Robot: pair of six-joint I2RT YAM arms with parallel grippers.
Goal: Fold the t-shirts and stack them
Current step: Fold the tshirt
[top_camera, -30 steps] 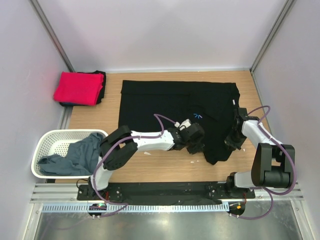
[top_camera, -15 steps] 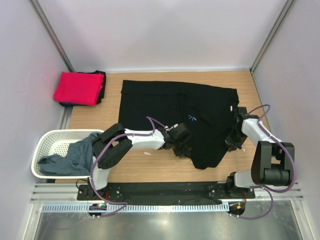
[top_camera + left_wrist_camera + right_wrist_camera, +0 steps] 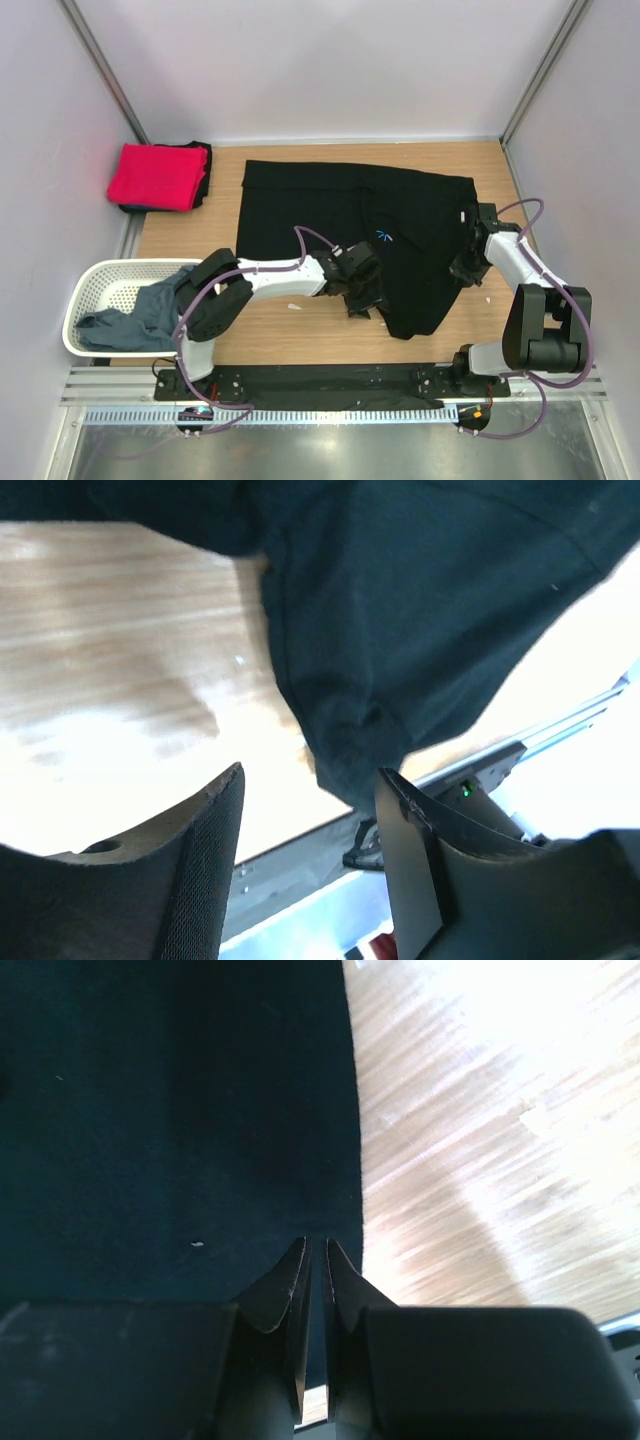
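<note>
Spread across the middle of the pale wooden surface [image 3: 290, 335]: a large black cloth t-shirt [image 3: 330, 200], far edge straight, near right part drawn down into a rumpled lobe toward the arm bases. On its upper layer, right of centre, a tiny light-blue starburst mark [image 3: 383, 237].

Low at the near left edge of that lobe, the left claw [image 3: 362, 300], fingers well apart and gripping nothing. From its wrist camera, a puckered black corner of the cloth just beyond the gap, bare wood to the left of it.

At the shirt's right edge, the right claw [image 3: 462, 270], pointed down onto the fabric. Seen from its own wrist camera: fingers almost together, only a thin slit between them, tips right at the border of black cloth and wood. Impossible to tell whether any cloth sits pinched there.

In the far left corner, well apart from the black shirt, a bright red t-shirt [image 3: 155, 175] folded into a neat rectangle on top of another dark folded piece.

At the near left, partly over the wooden board's left edge, a white lattice plastic laundry basket [image 3: 100, 275] with a slate grey-blue t-shirt [image 3: 150, 310] crumpled inside and draped over its right rim.
</note>
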